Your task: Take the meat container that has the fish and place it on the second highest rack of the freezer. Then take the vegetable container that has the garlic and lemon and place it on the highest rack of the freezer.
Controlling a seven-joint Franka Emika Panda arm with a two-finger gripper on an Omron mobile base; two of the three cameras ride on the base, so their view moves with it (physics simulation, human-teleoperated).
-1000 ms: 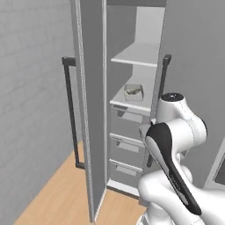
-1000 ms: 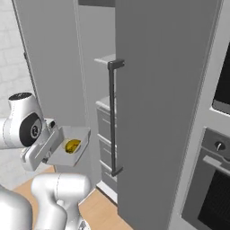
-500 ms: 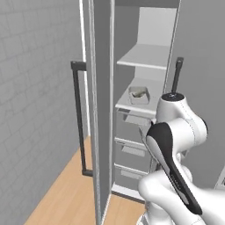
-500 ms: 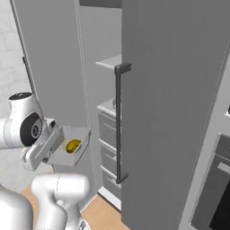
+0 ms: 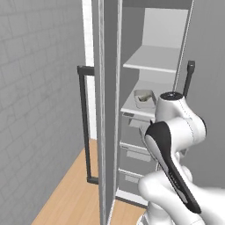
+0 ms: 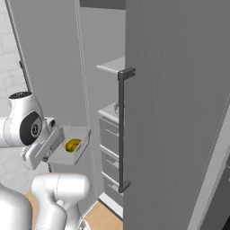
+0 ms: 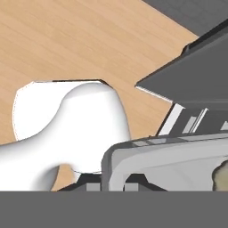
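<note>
Right base view: arm carries the vegetable container (image 6: 67, 147) at its hand, a yellow lemon (image 6: 72, 144) inside; jaws hidden behind the tray wall, so can't tell how far they're open, tho they probably grip its near edge. Freezer door (image 6: 179, 103) w/ dark handle (image 6: 121, 130) stands just right, blocking most of the interior. Left base view: meat container (image 5: 143, 98) sits on a freezer rack (image 5: 139, 107), top rack (image 5: 154, 59) above; arm covers lower drawers.

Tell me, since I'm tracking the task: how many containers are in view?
2. One container sits on a freezer shelf; the other, holding something yellow, is carried at the arm's end. More may be hidden behind the doors.
</note>
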